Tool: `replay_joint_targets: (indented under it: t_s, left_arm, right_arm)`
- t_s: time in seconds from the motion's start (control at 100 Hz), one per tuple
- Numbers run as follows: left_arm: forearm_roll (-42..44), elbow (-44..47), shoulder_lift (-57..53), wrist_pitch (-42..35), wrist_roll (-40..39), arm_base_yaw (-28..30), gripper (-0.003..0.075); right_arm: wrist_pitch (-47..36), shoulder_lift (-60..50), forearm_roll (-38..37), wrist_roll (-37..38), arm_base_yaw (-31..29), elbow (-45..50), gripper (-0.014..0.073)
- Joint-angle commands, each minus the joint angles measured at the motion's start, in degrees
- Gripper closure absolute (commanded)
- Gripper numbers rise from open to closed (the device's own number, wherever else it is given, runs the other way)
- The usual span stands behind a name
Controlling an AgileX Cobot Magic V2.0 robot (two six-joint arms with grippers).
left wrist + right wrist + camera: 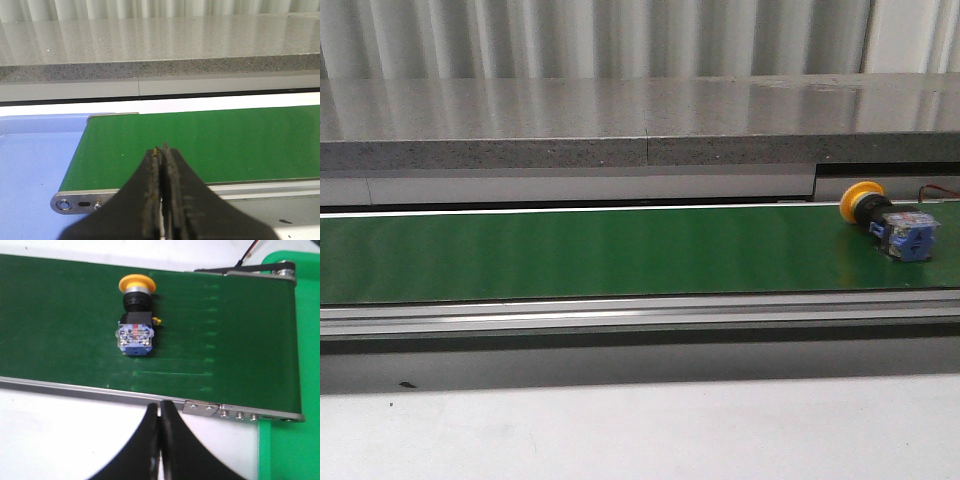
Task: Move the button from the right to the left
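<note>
Running across the middle of the front view, a green conveyor belt (pixel 570 250) edged by a silver rail (pixel 620 318), with a speckled grey stone ledge (pixel 620 125) and pale corrugated wall (pixel 600 38) filling the top and a white tabletop (pixel 640 430) along the bottom. Lying on its side at the right edge of that frame, on the belt, the button (pixel 888 222): yellow mushroom cap toward the upper left, black collar, blue-grey contact block toward the lower right. Appearing in the upper centre of the right wrist view too (pixel 136 315), block face showing. Ending over a blue tray (pixel 35 165) in the left wrist view and a green tray (pixel 285 450) in the right wrist view. Keeping out of the front view, both arms. Pressing together with nothing between, left gripper (pixel 161 149) and right gripper (pixel 159 405), both well apart from the button.
</note>
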Motion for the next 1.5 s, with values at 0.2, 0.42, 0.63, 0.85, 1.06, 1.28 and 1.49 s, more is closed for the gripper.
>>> replay_joint_targets:
  t_s: [0.2, 0.42, 0.63, 0.85, 1.06, 1.28, 1.49]
  left_arm:
    - [-0.64, 2.2, -1.87, -4.42, -0.48, 0.05, 0.0741]
    - [-0.64, 2.2, -1.87, -4.42, -0.48, 0.05, 0.0741]
    - [-0.64, 2.2, -1.87, -4.42, -0.48, 0.05, 0.0741]
    - [-1.28, 2.2, -1.87, -5.57, -0.48, 0.05, 0.0741]
    - [-1.95, 2.2, -1.87, -10.55, -0.48, 0.05, 0.0741]
    - [-4.0, -1.92, 0.36, -8.05, -1.29, 0.05, 0.0741]
    - [-4.0, -11.95, 9.94, 2.1, -1.29, 0.05, 0.0741]
  right_arm:
    - [-12.15, -18.81, -0.7, -0.77, 0.0, 8.22, 0.0662]
    - [-13.65, -30.5, -0.7, -0.77, 0.0, 13.75, 0.0662]
    - [-13.83, -38.09, -0.7, -0.77, 0.0, 17.31, 0.0662]
    - [-13.58, -40.27, -0.7, -0.77, 0.0, 18.87, 0.0662]
    - [-13.61, -40.27, -0.7, -0.77, 0.0, 18.87, 0.0662]
    - [-13.61, -40.27, -0.7, -0.77, 0.0, 18.87, 0.0662]
    - [-13.61, -40.27, -0.7, -0.77, 0.0, 18.87, 0.0662]
